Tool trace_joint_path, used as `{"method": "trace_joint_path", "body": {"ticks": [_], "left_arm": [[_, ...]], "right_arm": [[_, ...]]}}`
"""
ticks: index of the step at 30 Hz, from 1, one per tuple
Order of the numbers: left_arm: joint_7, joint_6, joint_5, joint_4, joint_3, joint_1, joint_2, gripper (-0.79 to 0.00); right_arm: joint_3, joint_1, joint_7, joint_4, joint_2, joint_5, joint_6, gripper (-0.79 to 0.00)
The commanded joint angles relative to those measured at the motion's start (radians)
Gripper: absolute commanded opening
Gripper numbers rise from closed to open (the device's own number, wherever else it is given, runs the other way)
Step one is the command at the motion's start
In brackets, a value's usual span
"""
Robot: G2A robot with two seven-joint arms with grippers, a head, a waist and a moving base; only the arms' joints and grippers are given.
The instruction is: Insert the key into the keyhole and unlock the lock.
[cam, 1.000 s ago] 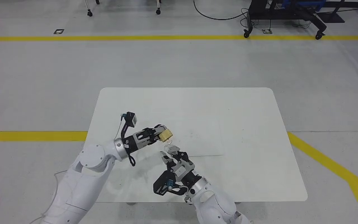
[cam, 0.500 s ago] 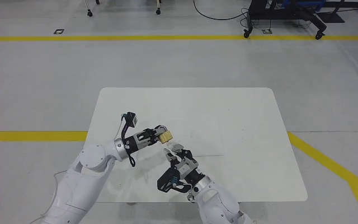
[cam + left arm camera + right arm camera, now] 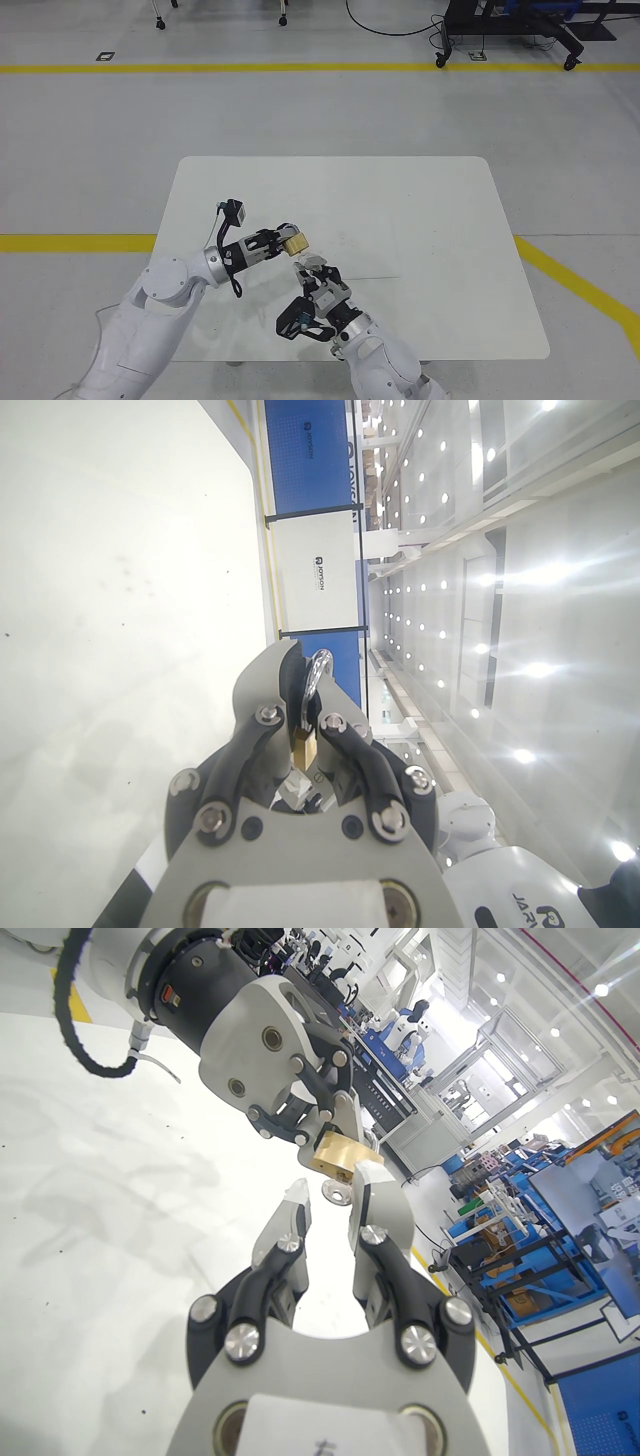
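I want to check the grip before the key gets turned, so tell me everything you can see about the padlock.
The padlock is small, with a brass-coloured block body and a silver metal shackle. The left gripper is shut on it, holding it tilted in the air above the white table. A silver key appears to stick out of its base, between the open fingers of the right gripper. I can't tell whether those fingers touch the lock.

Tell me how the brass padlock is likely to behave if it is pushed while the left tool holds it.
The padlock looks like solid metal, so it is probably stiff and heavy for its size. The left tool clamps it from two sides only, so a push could pivot it in that grip. Its polished brass may also slip.
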Motion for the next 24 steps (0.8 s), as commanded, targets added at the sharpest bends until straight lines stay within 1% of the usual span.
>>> {"method": "trace_joint_path", "body": {"ticks": [1,6,10,15,19,21,24], "left_arm": [[0.0,0.0,-0.001,-0.002,-0.001,0.001,0.0,-0.785],[0.0,-0.003,-0.002,-0.002,-0.004,0.003,0.0,-0.785],[-0.003,-0.004,-0.004,0.0,-0.004,0.004,0.0,-0.785],[-0.004,-0.005,-0.003,0.002,-0.004,0.004,-0.001,-0.785],[-0.002,-0.01,-0.005,0.003,-0.005,0.006,-0.001,-0.785],[0.0,-0.01,-0.003,0.003,-0.006,0.006,-0.001,-0.785],[0.01,-0.008,0.009,0.001,-0.007,0.008,-0.001,-0.785]], "right_arm": [[-0.001,0.0,0.003,0.002,-0.001,-0.004,0.003,-0.625],[-0.004,0.001,0.015,0.006,-0.004,-0.012,0.004,-0.671],[-0.004,0.001,0.017,0.007,-0.005,-0.013,0.007,-0.742],[-0.004,0.0,0.017,0.01,-0.007,-0.014,0.01,-0.785],[-0.005,0.001,0.019,0.012,-0.009,-0.015,0.013,-0.785],[-0.005,0.0,0.017,0.011,-0.01,-0.016,0.016,-0.699],[-0.004,-0.004,0.008,0.008,-0.01,-0.018,0.019,-0.643]]}}
